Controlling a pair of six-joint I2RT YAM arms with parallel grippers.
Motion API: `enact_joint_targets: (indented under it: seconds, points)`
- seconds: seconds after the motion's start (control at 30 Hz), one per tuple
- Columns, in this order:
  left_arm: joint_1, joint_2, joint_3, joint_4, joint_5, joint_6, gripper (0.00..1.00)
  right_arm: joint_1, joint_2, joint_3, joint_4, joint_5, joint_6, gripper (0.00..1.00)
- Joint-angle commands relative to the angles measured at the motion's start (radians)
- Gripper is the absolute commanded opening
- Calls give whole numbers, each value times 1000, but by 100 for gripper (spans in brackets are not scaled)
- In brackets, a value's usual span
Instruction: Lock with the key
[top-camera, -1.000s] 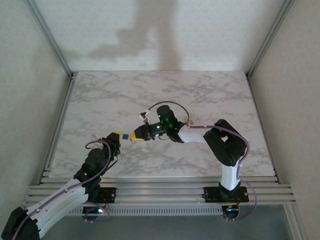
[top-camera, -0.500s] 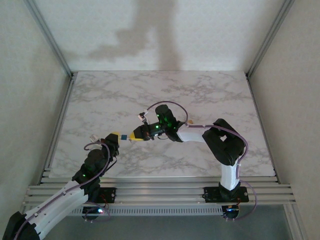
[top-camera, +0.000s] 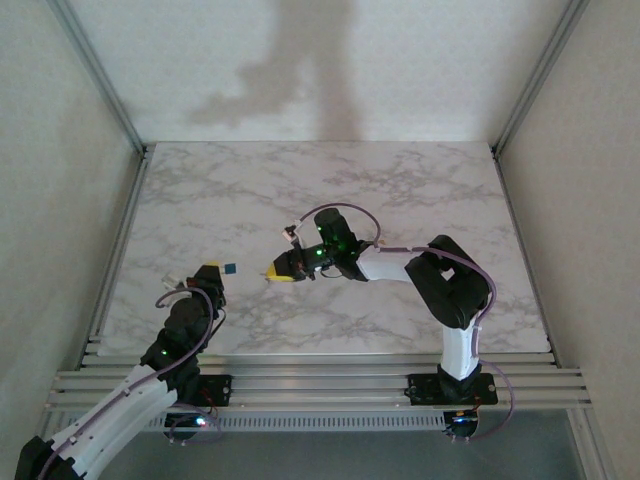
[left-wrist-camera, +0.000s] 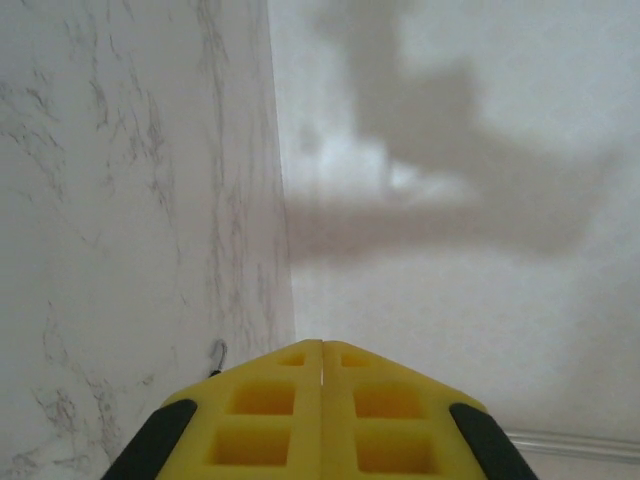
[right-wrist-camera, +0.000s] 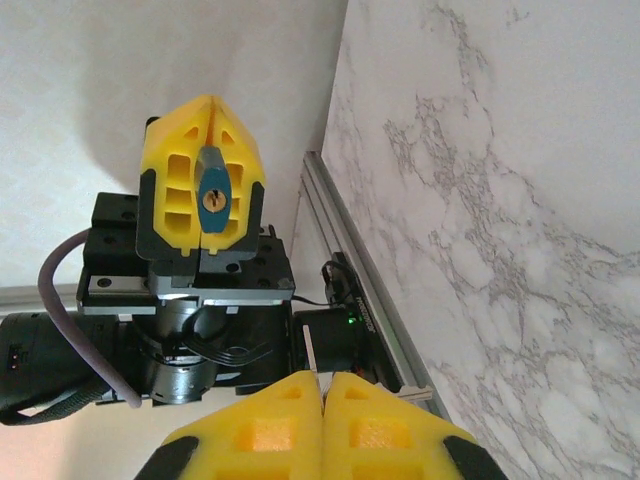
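Left jaws pinch what looks like a small blue lock (right-wrist-camera: 212, 196).

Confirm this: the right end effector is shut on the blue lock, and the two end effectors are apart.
Wrong arm: the left end effector is shut on the blue lock. The right wrist view shows it pinched between the opposite arm's yellow fingers, facing the right end effector. The two end effectors are apart, as you said.

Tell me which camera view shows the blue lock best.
The right wrist view: the blue lock faces the camera, keyhole plain, clamped in the left gripper. The top view shows it as a tiny blue speck.
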Motion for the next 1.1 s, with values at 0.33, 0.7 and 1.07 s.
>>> enact_joint_targets:
  seconds: [0.33,0.7,1.07]
  points:
    - [46,93,43,36,105,181,0,-37,-135,-19,-265,126,-239,0]
    - [131,446,141,87,463,434,0,-39,-302,-56,-381,292,-398,0]
    - [226,725,347,-52,618,727,0,-40,-365,-95,-357,325,-438,0]
